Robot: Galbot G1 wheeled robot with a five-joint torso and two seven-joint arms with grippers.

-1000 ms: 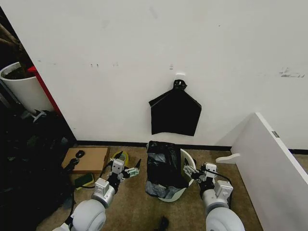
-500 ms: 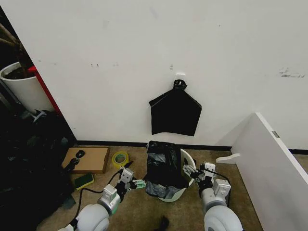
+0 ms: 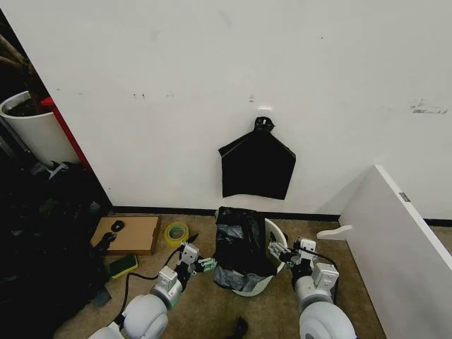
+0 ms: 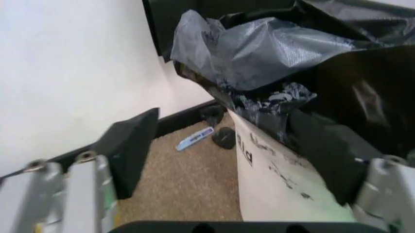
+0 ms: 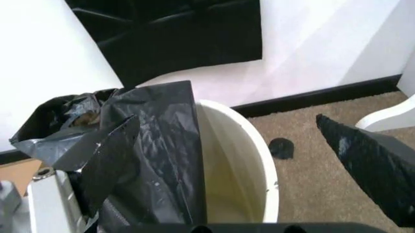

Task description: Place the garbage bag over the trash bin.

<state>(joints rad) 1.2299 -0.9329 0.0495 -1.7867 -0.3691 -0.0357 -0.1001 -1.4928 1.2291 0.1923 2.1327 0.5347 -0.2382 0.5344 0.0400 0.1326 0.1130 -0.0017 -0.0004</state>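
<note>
The trash bin [image 3: 274, 244], a small white bucket, stands on the carpet by the wall. The garbage bag [image 3: 239, 244], crinkled glossy black, is draped over the bin's left half and hangs down its side; the right half of the rim is bare. My left gripper [image 3: 207, 265] is open, low beside the bag's left edge. In the left wrist view its fingers [image 4: 129, 145] flank the bin's side [image 4: 279, 184] under the bag [image 4: 259, 43]. My right gripper [image 3: 277, 251] is open at the bin's right rim; in the right wrist view it spans the rim [image 5: 250, 145] next to the bag [image 5: 155, 126].
A flat black bag bundle [image 3: 256, 168] hangs on the wall above the bin. A yellow tape roll [image 3: 175, 233], a cardboard box [image 3: 128, 234] and a green sponge [image 3: 123, 265] lie to the left. A white panel [image 3: 395, 233] stands at the right, a plant pot [image 3: 32, 127] far left.
My left gripper has moved right, from beside the tape roll to the bag's left edge at the bin. The right gripper, bag and bin have stayed put.
</note>
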